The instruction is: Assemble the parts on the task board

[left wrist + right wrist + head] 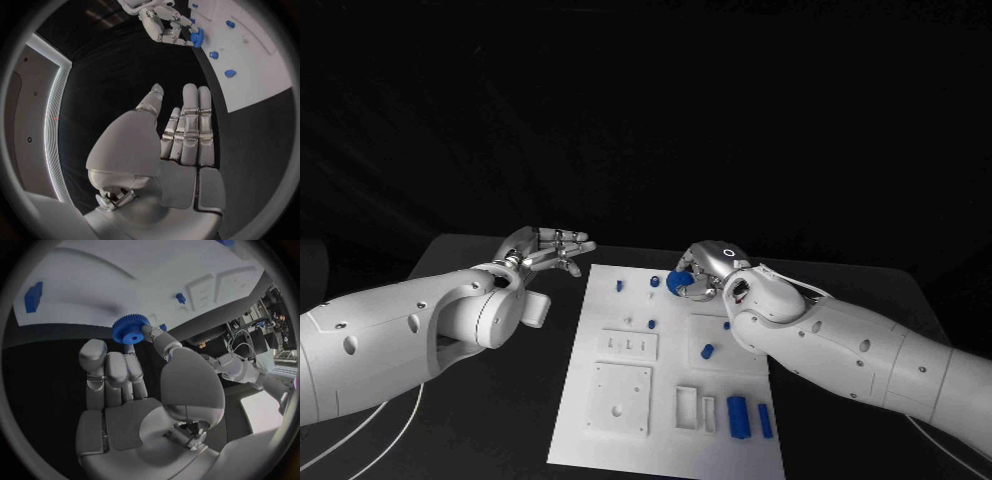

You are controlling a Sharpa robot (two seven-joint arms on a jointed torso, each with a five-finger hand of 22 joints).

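Dim, dark surroundings; task board (668, 400) brightly lit; wrist views fisheye-bent at edges.

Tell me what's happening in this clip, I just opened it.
A two-armed robot is assembling small blue parts on a white task board on a black table. Its right hand holds a blue toothed gear at its fingertips, above the far end of the board. The left hand holds nothing, fingers straight and together, beside the board's far left corner. Several blue pegs stand on the board, and two blue rectangular blocks lie near its close right corner.
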